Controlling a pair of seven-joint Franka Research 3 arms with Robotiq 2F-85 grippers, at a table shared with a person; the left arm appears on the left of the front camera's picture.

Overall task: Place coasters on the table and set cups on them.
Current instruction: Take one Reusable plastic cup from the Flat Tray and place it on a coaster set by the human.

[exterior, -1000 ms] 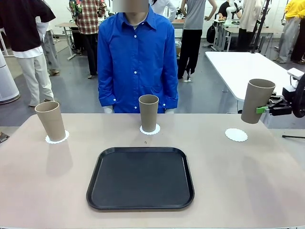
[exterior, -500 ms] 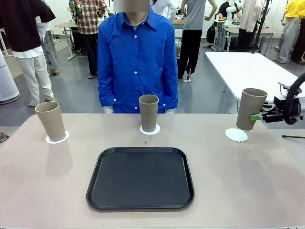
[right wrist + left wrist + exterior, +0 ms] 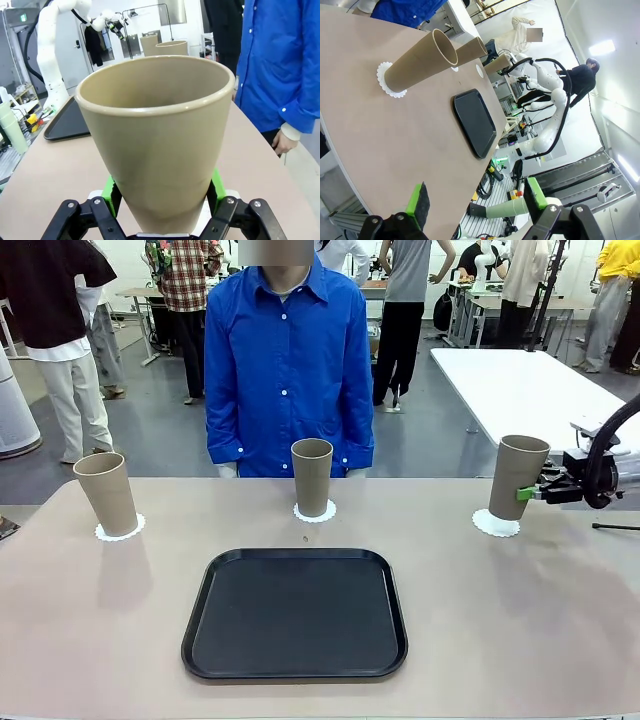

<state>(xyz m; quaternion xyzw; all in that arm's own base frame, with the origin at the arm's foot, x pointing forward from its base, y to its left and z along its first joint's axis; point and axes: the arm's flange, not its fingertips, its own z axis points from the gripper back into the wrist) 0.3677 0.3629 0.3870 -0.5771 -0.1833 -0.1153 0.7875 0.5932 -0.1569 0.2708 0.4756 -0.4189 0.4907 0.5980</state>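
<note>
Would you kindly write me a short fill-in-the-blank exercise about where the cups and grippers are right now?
1. The right gripper is shut on a ____.
2. Beneath that held cup lies a white ____.
3. The black tray holds ____ cups.
4. The left gripper's jaws stand ____.

Missing words: cup; coaster; no; open

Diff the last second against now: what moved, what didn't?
The right gripper, shut on the right cup, carried it down and toward the table's middle to just above the right coaster; it hasn't let go. The left cup, the middle cup, their coasters and the black tray stayed put, as did the person.
</note>
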